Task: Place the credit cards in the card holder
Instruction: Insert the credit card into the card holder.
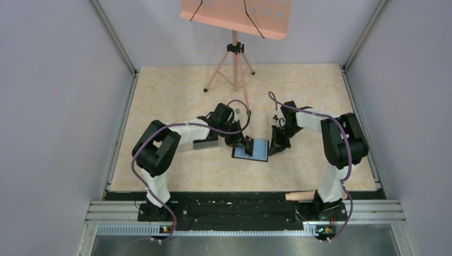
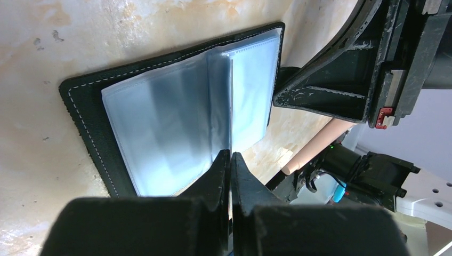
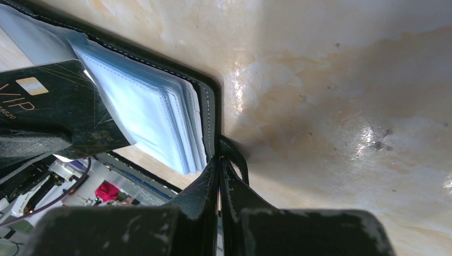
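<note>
The card holder (image 1: 255, 150) lies open on the table between both grippers, its bluish clear sleeves (image 2: 160, 117) facing up inside a black stitched cover. My left gripper (image 2: 230, 154) is shut on a black credit card (image 3: 58, 106) marked "VIP". It holds the card on edge over the sleeves near the middle fold. In the left wrist view the card shows only as a thin line. My right gripper (image 3: 219, 160) is shut on the card holder's snap tab (image 3: 238, 156) at its right edge. In the top view the left gripper (image 1: 246, 145) and right gripper (image 1: 274, 146) flank the holder. Other cards are out of view.
A grey-black rectangular thing (image 1: 206, 141) lies under the left forearm, too hidden to identify. A tripod stand (image 1: 234, 66) with a peach board (image 1: 234, 16) stands at the back. A pinkish rod (image 1: 301, 196) lies by the right arm's base. Grey walls enclose the table.
</note>
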`<state>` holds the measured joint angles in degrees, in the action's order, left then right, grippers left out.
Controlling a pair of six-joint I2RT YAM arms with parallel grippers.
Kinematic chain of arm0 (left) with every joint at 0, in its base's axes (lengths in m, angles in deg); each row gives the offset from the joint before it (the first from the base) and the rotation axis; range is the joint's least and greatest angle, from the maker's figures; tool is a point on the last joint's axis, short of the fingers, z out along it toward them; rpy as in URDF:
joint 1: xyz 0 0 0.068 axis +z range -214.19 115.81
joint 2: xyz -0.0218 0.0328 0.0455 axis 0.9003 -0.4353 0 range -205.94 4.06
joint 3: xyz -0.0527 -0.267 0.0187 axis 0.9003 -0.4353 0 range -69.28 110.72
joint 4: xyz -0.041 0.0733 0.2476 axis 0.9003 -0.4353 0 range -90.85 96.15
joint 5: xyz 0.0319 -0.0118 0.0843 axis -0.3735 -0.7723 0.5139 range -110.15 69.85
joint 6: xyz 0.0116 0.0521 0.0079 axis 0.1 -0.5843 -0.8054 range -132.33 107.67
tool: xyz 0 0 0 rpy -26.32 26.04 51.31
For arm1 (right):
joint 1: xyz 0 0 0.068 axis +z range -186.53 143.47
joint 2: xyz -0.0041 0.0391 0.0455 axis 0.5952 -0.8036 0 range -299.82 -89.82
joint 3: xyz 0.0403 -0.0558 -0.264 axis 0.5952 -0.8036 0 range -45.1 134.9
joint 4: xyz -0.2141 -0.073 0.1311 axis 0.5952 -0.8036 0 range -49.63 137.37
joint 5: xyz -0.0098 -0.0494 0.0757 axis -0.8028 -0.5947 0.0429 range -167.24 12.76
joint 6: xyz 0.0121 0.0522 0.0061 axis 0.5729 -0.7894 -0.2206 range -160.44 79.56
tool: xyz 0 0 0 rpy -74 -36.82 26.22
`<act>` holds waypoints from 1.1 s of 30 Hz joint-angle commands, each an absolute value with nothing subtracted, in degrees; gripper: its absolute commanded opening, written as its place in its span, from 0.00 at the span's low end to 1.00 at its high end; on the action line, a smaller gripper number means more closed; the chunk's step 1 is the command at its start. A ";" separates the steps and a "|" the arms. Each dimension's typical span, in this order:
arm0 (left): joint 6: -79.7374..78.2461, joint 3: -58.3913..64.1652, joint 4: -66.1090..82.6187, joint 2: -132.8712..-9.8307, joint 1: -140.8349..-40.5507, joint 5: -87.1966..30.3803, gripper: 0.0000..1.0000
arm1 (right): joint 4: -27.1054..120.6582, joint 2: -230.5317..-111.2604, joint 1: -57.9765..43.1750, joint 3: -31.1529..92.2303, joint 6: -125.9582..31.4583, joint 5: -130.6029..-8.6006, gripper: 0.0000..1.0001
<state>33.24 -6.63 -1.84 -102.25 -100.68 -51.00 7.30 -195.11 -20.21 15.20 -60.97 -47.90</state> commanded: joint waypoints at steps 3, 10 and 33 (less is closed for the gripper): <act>34.06 -6.85 -2.34 -102.20 -100.93 -51.03 0.00 | 8.40 -196.32 -20.44 14.26 -59.68 -49.56 0.00; 35.57 -8.54 -4.58 -100.28 -100.93 -48.29 0.00 | 8.35 -196.21 -20.47 14.35 -59.60 -49.49 0.00; 35.59 -9.19 -8.19 -99.87 -100.85 -45.12 0.00 | 8.35 -196.43 -20.52 14.13 -59.53 -49.51 0.00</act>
<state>36.23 -7.90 -4.77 -101.63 -100.73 -47.63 7.49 -195.13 -20.21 14.98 -60.97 -47.55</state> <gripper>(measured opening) 0.012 0.003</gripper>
